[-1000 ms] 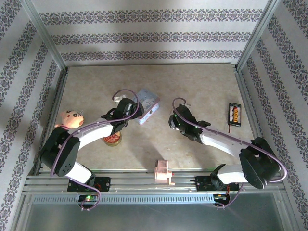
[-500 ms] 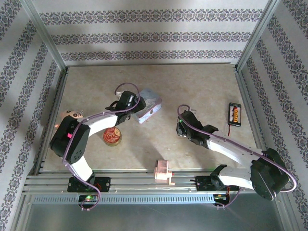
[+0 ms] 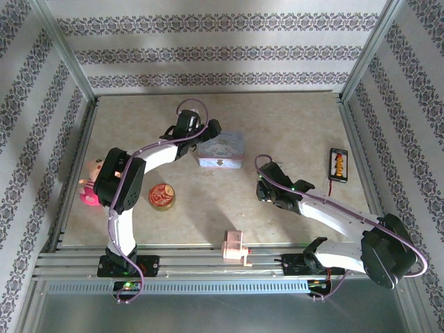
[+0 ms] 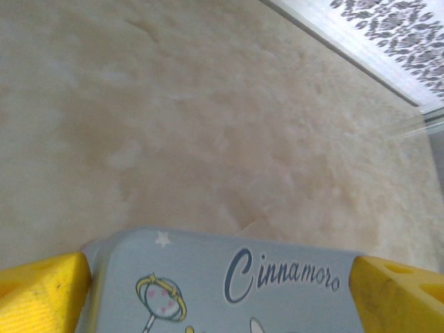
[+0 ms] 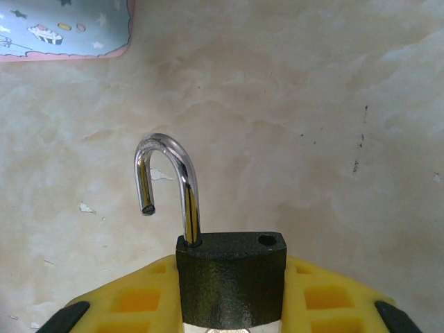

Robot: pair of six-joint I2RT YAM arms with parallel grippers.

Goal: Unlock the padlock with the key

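Right of the counter's [image 3: 291,132] middle, the right gripper [image 3: 263,189] sits low over the surface, clamped on the padlock [image 5: 231,270]; in the right wrist view its yellow fingers [image 5: 132,305] hold the dark boxy body from both sides, and the silver shackle [image 5: 166,184] stands up out of one hole, its free end hanging clear of the other hole, so the lock is open. Farther back and to the left, the left arm reaches across to the pale blue tin [image 3: 222,151], which lies flat with its long side across the counter; the left gripper [image 3: 210,133] is at the tin's back left corner. From the left wrist view its yellow fingers [image 4: 41,295] are spread wide, one at each end of the tin's printed lid; whether they press on the tin I cannot tell. Near the left arm lie a round red tin [image 3: 162,196] and a pink doll [image 3: 94,182]; a pink block [image 3: 236,246] sits at the near edge; a small black device [image 3: 338,165] lies far right.
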